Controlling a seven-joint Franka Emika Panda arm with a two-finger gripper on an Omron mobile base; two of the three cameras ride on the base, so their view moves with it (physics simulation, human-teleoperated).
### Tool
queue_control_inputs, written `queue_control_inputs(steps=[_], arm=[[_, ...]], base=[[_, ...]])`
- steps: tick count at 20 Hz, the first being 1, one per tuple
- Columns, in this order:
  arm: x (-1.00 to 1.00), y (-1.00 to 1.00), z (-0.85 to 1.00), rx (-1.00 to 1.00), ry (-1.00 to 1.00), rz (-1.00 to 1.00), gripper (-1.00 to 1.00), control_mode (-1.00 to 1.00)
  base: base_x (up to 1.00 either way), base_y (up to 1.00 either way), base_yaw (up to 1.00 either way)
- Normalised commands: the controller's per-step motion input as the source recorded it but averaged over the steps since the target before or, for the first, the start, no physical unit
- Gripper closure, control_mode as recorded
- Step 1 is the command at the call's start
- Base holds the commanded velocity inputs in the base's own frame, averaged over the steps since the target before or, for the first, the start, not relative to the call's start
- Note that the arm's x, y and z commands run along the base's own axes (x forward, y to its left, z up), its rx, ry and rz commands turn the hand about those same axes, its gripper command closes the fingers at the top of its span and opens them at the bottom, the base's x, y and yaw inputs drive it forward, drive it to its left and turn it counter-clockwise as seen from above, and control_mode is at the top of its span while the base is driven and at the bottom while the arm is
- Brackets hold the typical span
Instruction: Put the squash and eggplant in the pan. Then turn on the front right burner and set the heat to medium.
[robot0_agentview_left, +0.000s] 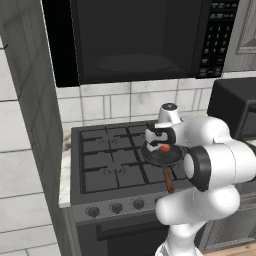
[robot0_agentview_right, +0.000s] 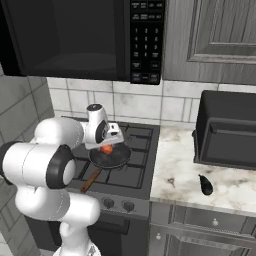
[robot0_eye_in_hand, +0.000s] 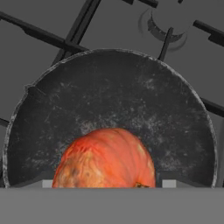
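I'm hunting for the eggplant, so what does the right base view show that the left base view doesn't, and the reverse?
Right base view alone: the dark eggplant lying on the marble counter right of the stove, in front of a black toaster oven. Left base view alone: the narrow marble strip left of the stove. Both share the pan on a right-side grate, the orange squash over it under the gripper, and the microwave above.
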Motion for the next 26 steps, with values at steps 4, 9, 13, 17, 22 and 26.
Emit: queue_control_inputs(steps=[4, 9, 13, 17, 22, 26], arm=[[0.00, 0.00, -0.22, 0.00, 0.00, 0.00, 1.00, -1.00], [0.00, 0.00, -0.10, 0.00, 0.00, 0.00, 1.00, -1.00], [0.02, 0.00, -0.09, 0.00, 0.00, 0.00, 1.00, -1.00], [0.17, 0.00, -0.20, 0.00, 0.00, 0.00, 1.00, -1.00], [0.22, 0.00, -0.05, 0.00, 0.00, 0.00, 1.00, -1.00], [0.00, 0.00, 0.00, 0.00, 0.00, 0.00, -1.00, -1.00]], base=[[0.00, 0.00, 0.00], [0.00, 0.00, 0.00], [0.00, 0.00, 0.00], [0.00, 0.00, 0.00], [0.00, 0.00, 0.00], [0.00, 0.00, 0.00]])
